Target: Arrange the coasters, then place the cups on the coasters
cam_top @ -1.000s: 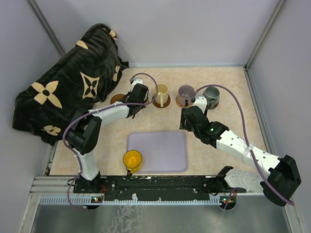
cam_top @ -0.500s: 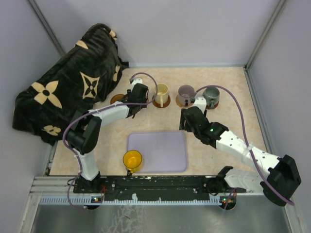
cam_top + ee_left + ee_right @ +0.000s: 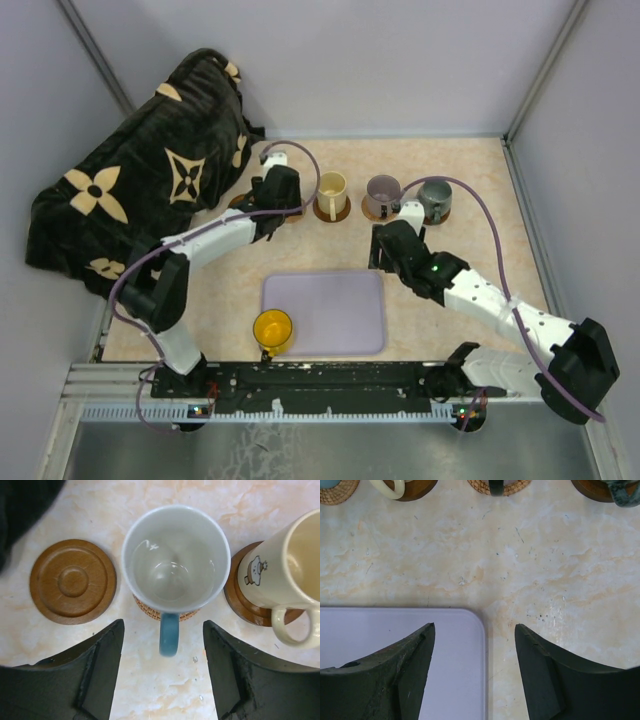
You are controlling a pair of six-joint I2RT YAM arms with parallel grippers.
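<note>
- The left gripper point(image 3: 162, 626) was closed a second ago. Now its fingers point(image 3: 100, 670) stand apart, one on each side of the blue handle and touching neither it nor the cup.
- The white cup point(image 3: 175, 555) has therefore been let go. It stands upright on the woven coaster point(image 3: 146, 610), in the row along the far edge of the table point(image 3: 330, 245).
- In the overhead view the left arm's elbow has swung out towards the table's left edge, and the wrist sits a little farther back.
- The right gripper point(image 3: 474, 628) has barely moved. Its fingers are apart with nothing between them, and it hangs over the far right corner of the tray point(image 3: 395, 640).
- By my reading four cups are now placed: the white one, the cream cup point(image 3: 280, 565), the mauve cup point(image 3: 382, 189) and the grey-green cup point(image 3: 436, 194), each on a coaster.
- One step seems left. The yellow cup point(image 3: 272, 327) sits near the table's near edge, on the tray's near left corner.
- The empty dark coaster point(image 3: 73, 581) waits just left of the white cup, towards the far left corner.
- The table is cream marbled with pinkish veins and looks smooth and hard.
- Pale grey walls point(image 3: 400, 60) close in three sides, and a metal rail point(image 3: 330, 375) runs along the near edge.
- A black blanket point(image 3: 130, 200) with cream flowers is heaped at the far left corner, close to the empty coaster.
</note>
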